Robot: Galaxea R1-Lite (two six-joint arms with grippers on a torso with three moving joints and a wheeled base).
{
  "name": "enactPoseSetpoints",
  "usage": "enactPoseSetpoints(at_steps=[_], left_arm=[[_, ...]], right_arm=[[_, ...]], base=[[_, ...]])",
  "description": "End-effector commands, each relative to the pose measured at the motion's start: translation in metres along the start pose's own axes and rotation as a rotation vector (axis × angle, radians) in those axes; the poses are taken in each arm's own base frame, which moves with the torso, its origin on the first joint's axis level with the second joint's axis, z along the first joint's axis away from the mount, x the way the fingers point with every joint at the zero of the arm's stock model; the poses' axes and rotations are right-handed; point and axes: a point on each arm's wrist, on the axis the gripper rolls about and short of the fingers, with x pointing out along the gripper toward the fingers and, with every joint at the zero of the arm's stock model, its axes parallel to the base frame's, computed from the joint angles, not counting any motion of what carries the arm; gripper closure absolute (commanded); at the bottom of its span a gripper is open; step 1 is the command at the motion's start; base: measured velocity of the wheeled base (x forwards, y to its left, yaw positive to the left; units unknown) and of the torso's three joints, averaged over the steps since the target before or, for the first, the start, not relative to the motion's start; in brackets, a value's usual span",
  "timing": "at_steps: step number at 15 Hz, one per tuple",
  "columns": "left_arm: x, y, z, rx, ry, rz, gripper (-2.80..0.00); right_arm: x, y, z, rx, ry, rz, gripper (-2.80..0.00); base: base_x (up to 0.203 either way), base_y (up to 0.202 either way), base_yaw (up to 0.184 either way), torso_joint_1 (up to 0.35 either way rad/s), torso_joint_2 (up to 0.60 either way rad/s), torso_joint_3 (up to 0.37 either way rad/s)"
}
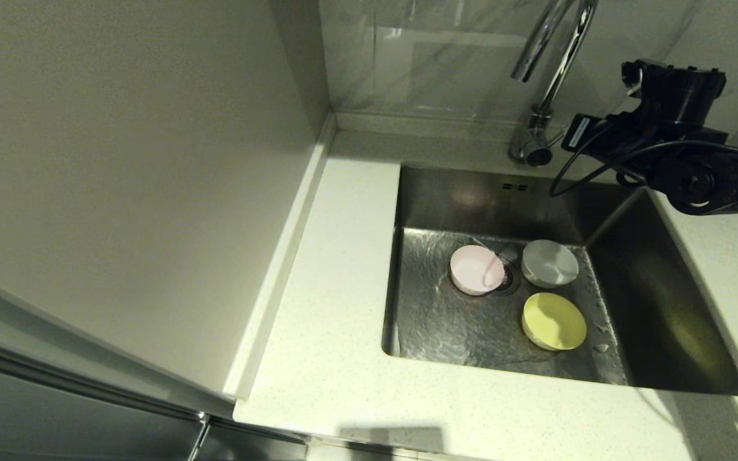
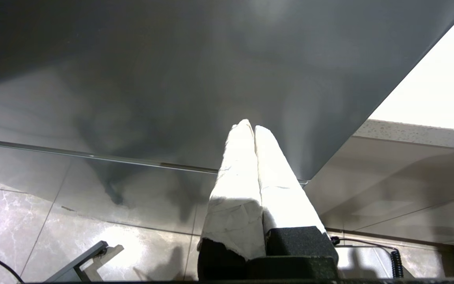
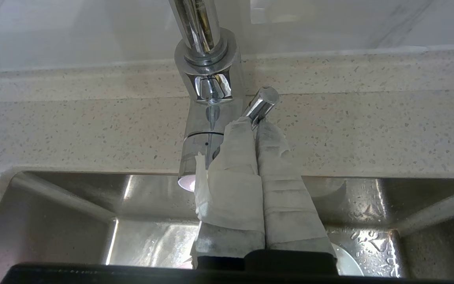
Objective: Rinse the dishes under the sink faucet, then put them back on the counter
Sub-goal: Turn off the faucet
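- Fingers (image 3: 268, 165) of our right gripper (image 3: 255, 128) are pressed together, tips at the sink faucet (image 3: 207, 79) lever (image 3: 261, 103), holding nothing.
- We note pink bowl (image 1: 475, 269), white bowl (image 1: 549, 263) and yellow-green bowl (image 1: 553, 321) in the wet steel sink (image 1: 657, 307).
- Speckled counter (image 1: 337, 358) surrounds it.
- Our left gripper (image 2: 253, 128) hangs parked, closed, below the counter.

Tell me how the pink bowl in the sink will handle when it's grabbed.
The pink bowl sits on the wet sink floor, so it is probably slippery. It looks small and matte, likely light and rigid. Resting partly over the drain, it may slide or tip if nudged.
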Motion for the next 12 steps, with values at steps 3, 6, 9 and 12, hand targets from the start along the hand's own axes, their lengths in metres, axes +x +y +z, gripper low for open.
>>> enactPoseSetpoints(at_steps=[3, 6, 9, 12], left_arm=[[0.0, 0.0, 0.0, -0.001, -0.002, 0.0, 0.0], [0.0, 0.0, 0.0, -0.001, -0.002, 0.0, 0.0], [0.0, 0.0, 0.0, -0.001, -0.002, 0.0, 0.0], [0.0, 0.0, 0.0, -0.001, -0.002, 0.0, 0.0]], right_arm=[[-0.021, 0.002, 0.016, 0.012, -0.002, 0.007, 0.0], [-0.063, 0.006, 0.031, 0.022, 0.038, 0.022, 0.0], [-0.111, 0.004, 0.033, 0.018, 0.139, 0.053, 0.0], [-0.141, -0.005, 0.004, -0.007, 0.332, 0.025, 0.0]], base=[[0.0, 0.0, 0.0, 0.0, 0.0, 0.0], [0.0, 0.0, 0.0, 0.0, 0.0, 0.0], [0.0, 0.0, 0.0, 0.0, 0.0, 0.0], [0.0, 0.0, 0.0, 0.0, 0.0, 0.0]])
